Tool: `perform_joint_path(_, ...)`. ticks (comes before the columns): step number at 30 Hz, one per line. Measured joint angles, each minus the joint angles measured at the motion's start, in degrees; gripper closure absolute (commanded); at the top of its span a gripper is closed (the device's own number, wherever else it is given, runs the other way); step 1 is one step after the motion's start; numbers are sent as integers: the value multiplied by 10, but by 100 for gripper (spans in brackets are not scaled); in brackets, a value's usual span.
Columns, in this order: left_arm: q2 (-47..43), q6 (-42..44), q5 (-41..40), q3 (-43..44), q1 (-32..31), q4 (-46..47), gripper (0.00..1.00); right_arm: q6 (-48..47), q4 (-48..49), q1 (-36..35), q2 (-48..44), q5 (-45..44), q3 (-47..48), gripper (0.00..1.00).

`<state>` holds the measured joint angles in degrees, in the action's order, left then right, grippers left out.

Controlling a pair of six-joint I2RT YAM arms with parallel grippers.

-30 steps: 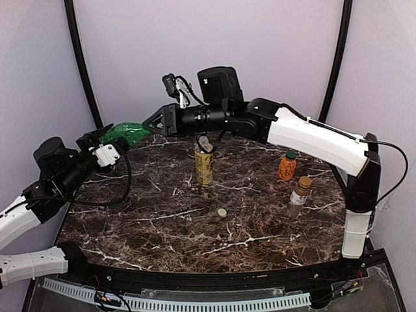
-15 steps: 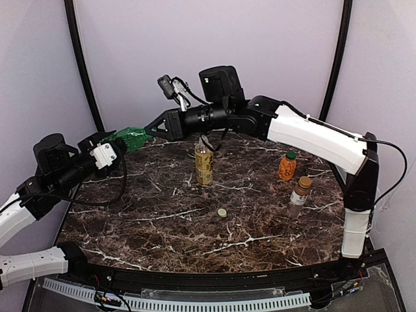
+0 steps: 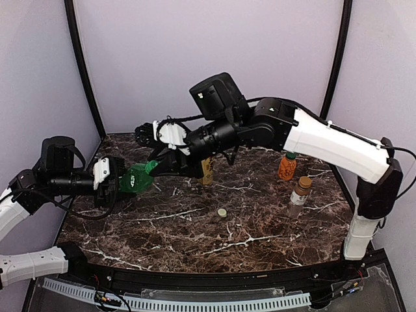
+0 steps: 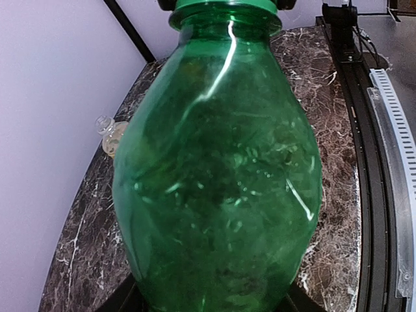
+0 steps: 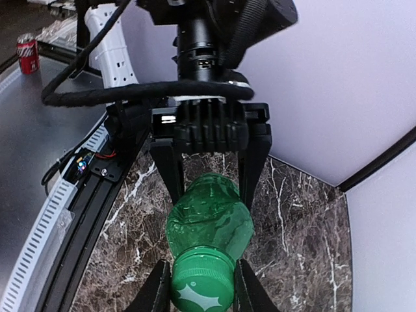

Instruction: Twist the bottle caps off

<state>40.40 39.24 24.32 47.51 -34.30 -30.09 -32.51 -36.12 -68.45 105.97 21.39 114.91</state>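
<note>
L fingers (image 5: pixel 168 166) clamped on green bottle (image 3: pixel 133 180) belly, held off the bench (image 3: pixel 260 221), long axis horiz, cap (image 5: pixel 201 289) end pointing at my R arm. R fingers (image 5: pixel 159 292) closed on cap sides, so R twists. No readable txt, only star mark on cap

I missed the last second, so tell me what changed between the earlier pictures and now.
The green bottle, gripped by the left tool at its body and the right tool at its cap, came down and toward the near edge, both arms moving with it. Both holds look unchanged. The yellow bottle, orange bottle, slim bottle and loose cap stayed put.
</note>
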Motion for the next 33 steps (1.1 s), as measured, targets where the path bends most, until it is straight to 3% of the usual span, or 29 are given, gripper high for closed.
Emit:
perform_joint_path(3, 4, -4, 28, 0, 0, -13, 89, -59, -9, -12, -6, -8, -7, 100)
perform_joint_path(6, 5, -3, 39, 0, 0, -21, 89, -106, -12, -20, -12, -24, -17, 74)
perform_joint_path(12, 2, -7, 59, 0, -6, -9, 91, -140, 2, -31, -12, -77, -26, 2)
perform_joint_path(18, -12, -11, 38, -3, -9, 35, 92, -71, 58, -31, -16, -123, -53, 1)
perform_joint_path(28, -13, 14, -125, -38, -9, 150, 92, 272, 147, 14, -51, -143, -47, 2)
perform_joint_path(33, -3, 55, -244, -55, -9, 225, 93, 410, 165, 28, -52, -171, -47, 15)
